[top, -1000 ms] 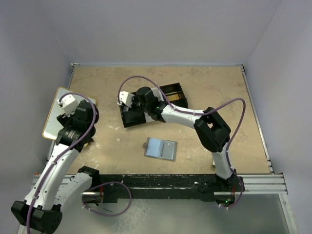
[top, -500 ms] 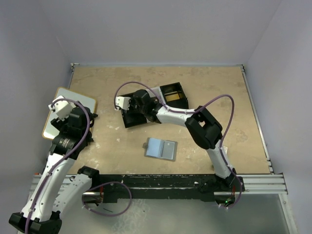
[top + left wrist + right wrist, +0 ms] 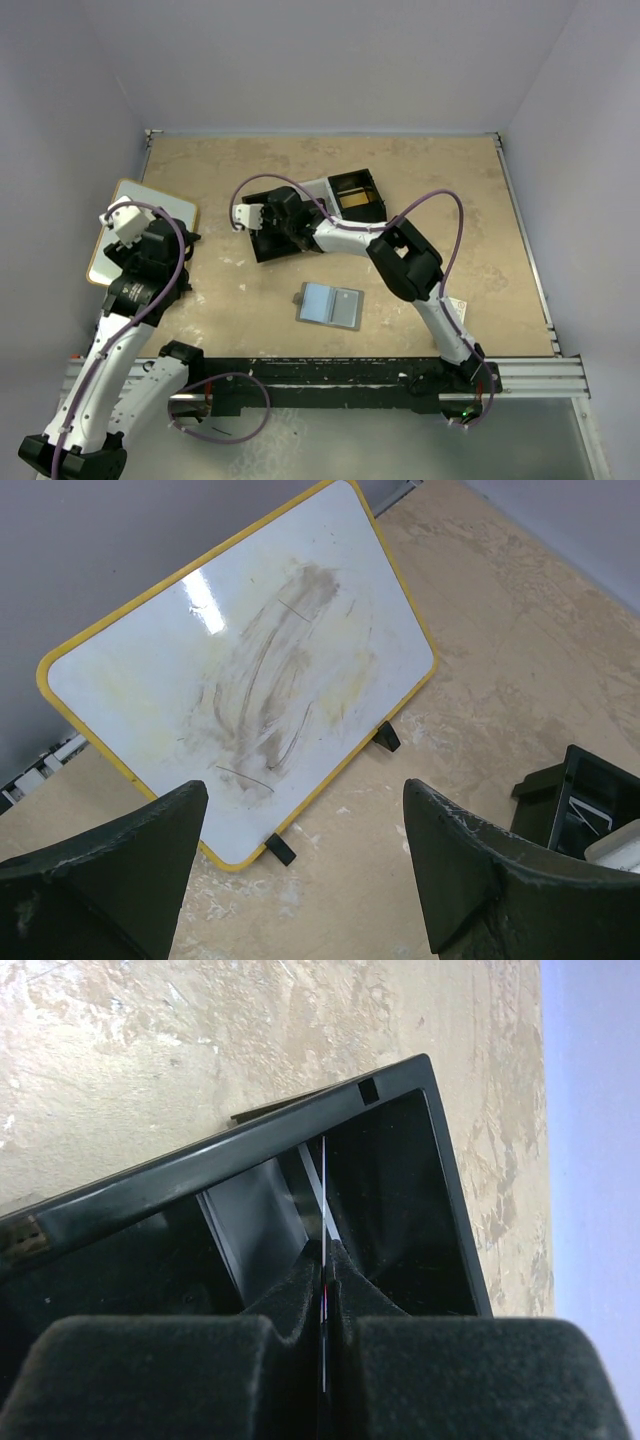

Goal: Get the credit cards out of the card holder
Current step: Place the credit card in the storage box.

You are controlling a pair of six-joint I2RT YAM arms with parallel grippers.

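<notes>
I see my right gripper (image 3: 325, 1257) pinched on a credit card (image 3: 325, 1200), edge-on over the black tray (image 3: 250, 1142), my left gripper (image 3: 305, 815) spread wide above the left whiteboard (image 3: 250, 670), and the card holder (image 3: 330, 305) lying unfolded near-centre.

Edge-on between the right fingers (image 3: 150, 1380), a thin card (image 3: 325, 1290) shows only a sliver, its face unreadable. The black tray (image 3: 250, 1160) disappears behind them and off the left edge. From above, the right wrist covers those fingers, and what lies in the card holder (image 3: 330, 305) is too small to tell.
</notes>
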